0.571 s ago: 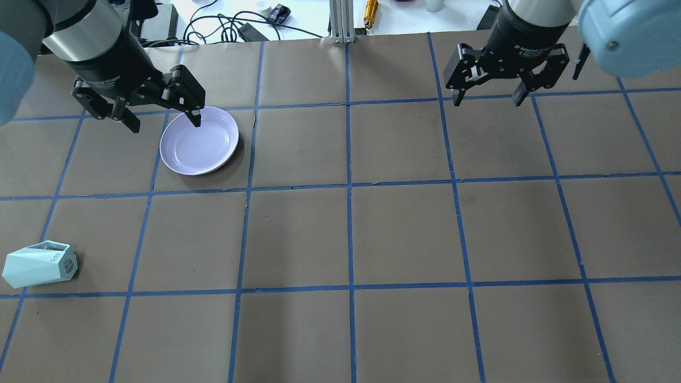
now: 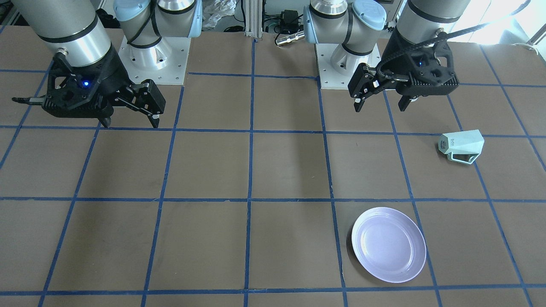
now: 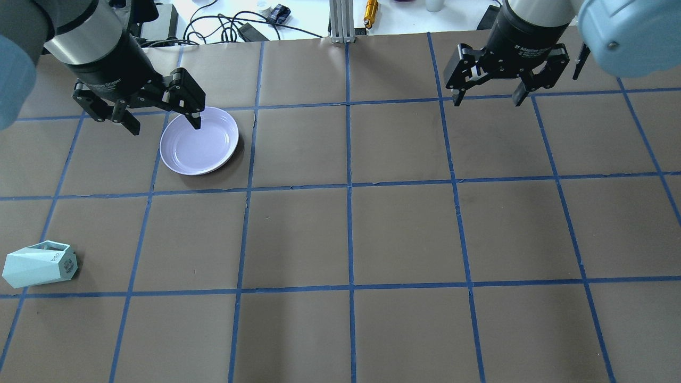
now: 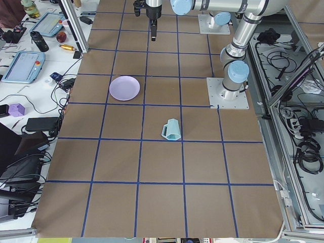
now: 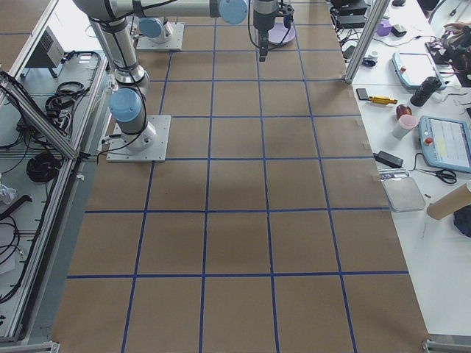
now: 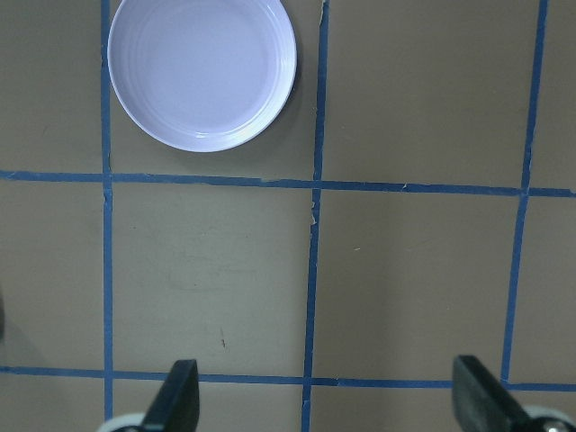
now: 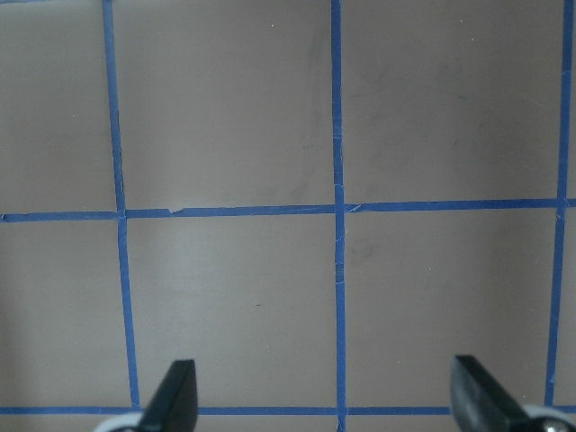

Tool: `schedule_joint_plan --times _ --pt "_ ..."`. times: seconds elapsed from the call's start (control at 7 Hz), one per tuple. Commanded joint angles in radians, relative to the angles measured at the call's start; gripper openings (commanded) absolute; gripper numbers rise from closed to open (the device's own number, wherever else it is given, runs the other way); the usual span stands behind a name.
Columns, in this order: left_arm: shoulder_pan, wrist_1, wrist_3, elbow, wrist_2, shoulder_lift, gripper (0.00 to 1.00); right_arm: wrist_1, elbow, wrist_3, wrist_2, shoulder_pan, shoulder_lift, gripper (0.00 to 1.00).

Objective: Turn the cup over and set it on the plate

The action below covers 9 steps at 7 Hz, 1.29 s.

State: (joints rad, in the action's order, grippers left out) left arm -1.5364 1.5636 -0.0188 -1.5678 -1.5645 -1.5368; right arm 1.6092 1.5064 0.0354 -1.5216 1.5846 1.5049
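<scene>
The pale mint-green cup (image 3: 40,264) lies on its side near the table's left edge, handle turned away from the robot. It also shows in the front view (image 2: 463,145) and the exterior left view (image 4: 171,130). The lavender plate (image 3: 199,141) sits upright and empty farther out, and also shows in the front view (image 2: 389,244) and at the top left of the left wrist view (image 6: 202,72). My left gripper (image 3: 165,127) hangs open and empty, high above the table, with the cup well apart from it (image 2: 379,107). My right gripper (image 3: 487,102) is open and empty over bare table (image 2: 130,125).
Brown paper with a blue tape grid covers the table (image 3: 351,234). The two arm bases (image 2: 153,59) (image 2: 347,64) stand at the robot's edge. An aluminium post (image 3: 340,21), cables and tablets (image 4: 23,66) lie beyond the far edge.
</scene>
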Motion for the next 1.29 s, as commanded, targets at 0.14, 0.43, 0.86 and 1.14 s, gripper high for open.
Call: schedule_joint_plan --times 0.14,0.43,0.86,1.14 --pt "0.005 -0.001 0.007 0.002 0.001 0.006 1.0 0.0 0.0 0.0 0.001 0.0 0.0 1.0" --pt "0.005 -0.001 0.007 0.0 0.001 0.007 1.0 0.0 0.0 0.0 0.001 0.0 0.0 1.0" --pt "0.005 0.001 0.005 0.0 -0.017 0.001 1.0 0.0 0.0 0.001 0.0 0.0 0.0 1.0" --pt "0.005 0.003 0.007 0.002 -0.019 0.004 1.0 0.0 0.0 0.0 0.001 0.0 0.0 1.0"
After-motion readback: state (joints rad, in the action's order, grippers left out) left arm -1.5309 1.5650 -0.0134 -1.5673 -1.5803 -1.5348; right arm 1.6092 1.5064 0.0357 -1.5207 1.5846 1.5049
